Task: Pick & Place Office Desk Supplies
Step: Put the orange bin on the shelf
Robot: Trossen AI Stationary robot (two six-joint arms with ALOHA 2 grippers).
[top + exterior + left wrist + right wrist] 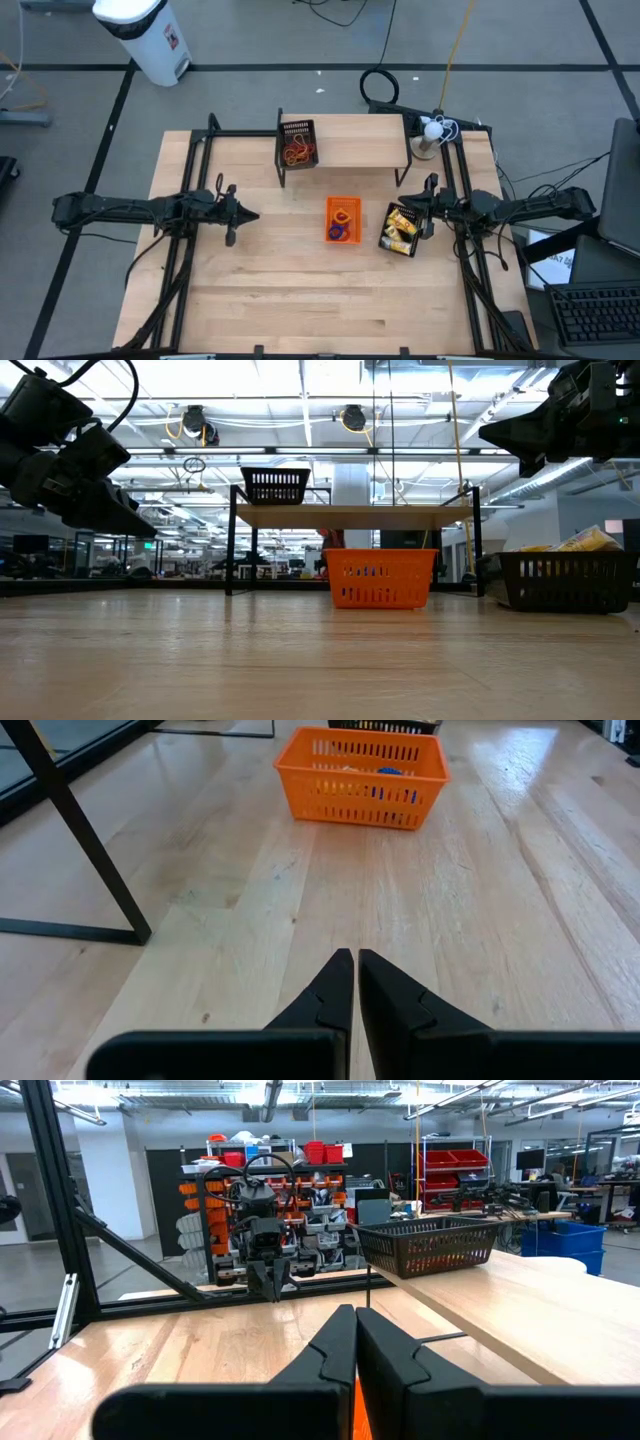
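Left claw (pixel 355 982) closed, bare table (pixel 480 920) before orange tray (pixel 362 778)

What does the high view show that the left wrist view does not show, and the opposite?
Only the high view shows the right gripper above the black tray of yellow pieces, and the black tray of rubber bands on the raised shelf. Only the left wrist view shows the left gripper shut and empty, close up. Both show the orange tray with small rings inside, on the wooden table.
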